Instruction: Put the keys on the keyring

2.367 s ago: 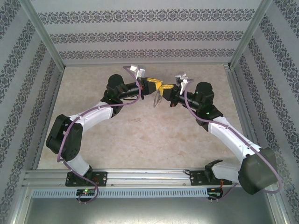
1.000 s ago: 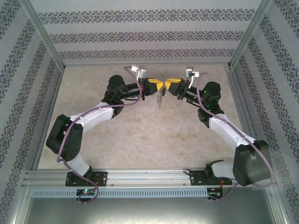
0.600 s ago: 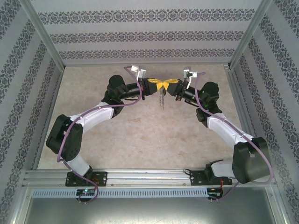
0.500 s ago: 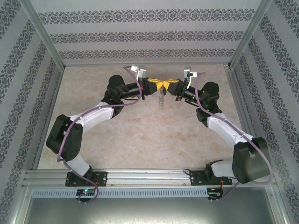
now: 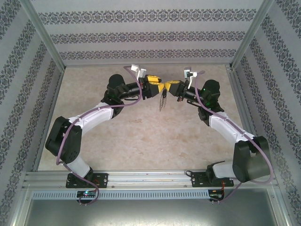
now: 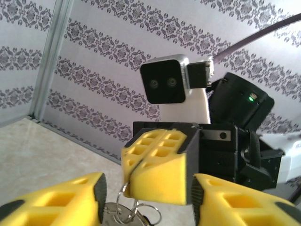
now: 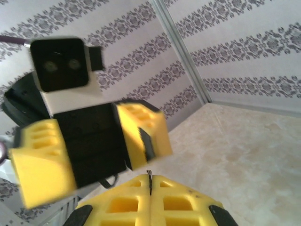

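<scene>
Checked against the frames from half a second back and flagged one change: found the left gripper [image 5: 154, 87] with jaws parted to a wide gap, after seeing them pinched shut, tip to tip against the right gripper [image 5: 169, 87]. Confirmed it in the left wrist view: saw the yellow fingers [image 6: 56, 202] spread to either side of the right gripper's closed tips, gripping nothing. Logged the right jaws as clamped fully together, with a thin metal edge [image 7: 149, 181] pinched between the pads in the right wrist view. Placed the keyring [image 5: 162, 100] up in the air, dangling under the right fingertips, well above the table [image 5: 141, 136] and between the two wrists. Spotted silver loops of it just below the closed right fingers in the left wrist view. Could not pick out the keys from the loop and chain, too small, so could not say whether threaded or not. Read this as a handover just made: load passed from left to right, left freed. Judged the task not confirmed done. Guessed next at a left regrip on the key or the loop, needing a careful approach to avoid knocking the hanging ring out of a thin-edged pinch. Rated drop risk as real.
</scene>
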Available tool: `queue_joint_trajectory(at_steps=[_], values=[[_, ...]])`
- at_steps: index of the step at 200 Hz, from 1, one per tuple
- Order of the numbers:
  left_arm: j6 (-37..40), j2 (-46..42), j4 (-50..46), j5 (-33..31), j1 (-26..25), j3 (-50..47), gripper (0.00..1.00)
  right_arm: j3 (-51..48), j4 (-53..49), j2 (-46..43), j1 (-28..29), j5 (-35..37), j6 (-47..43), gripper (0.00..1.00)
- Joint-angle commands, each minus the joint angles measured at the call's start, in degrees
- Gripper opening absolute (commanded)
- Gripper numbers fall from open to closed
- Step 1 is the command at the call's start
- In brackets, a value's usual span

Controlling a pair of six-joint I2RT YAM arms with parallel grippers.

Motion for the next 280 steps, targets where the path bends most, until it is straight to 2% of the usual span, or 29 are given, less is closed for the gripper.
queue_joint_trajectory(at_steps=[1,40,78,115,156,280], values=[[3.8,-3.2,-4.4,1.0,2.0,3.1,0.59,4.7,-9.9,0.6,-0.8,-3.9,-9.0,0.00],[8.4,-2.2,-16.2,5.9,4.6,7.8,0.64,11.4,-23.6,3.9,-2.6,-10.4,-18.3,0.00],[11.1,0.2,-23.8,11.0,5.6,11.7,0.63,16.7,-23.9,8.9,-3.6,-21.3,-16.5,0.00],[14.8,2.6,-31.4,13.3,5.6,14.8,0.58,18.5,-24.4,10.6,-3.6,-22.4,-15.9,0.00],[13.6,5.1,-31.2,14.7,5.6,15.8,0.50,18.3,-23.9,10.5,-3.4,-20.3,-15.6,0.00],[8.5,8.8,-24.6,15.5,4.0,16.1,0.40,18.5,-23.5,11.0,-2.2,-19.0,-15.6,0.00]])
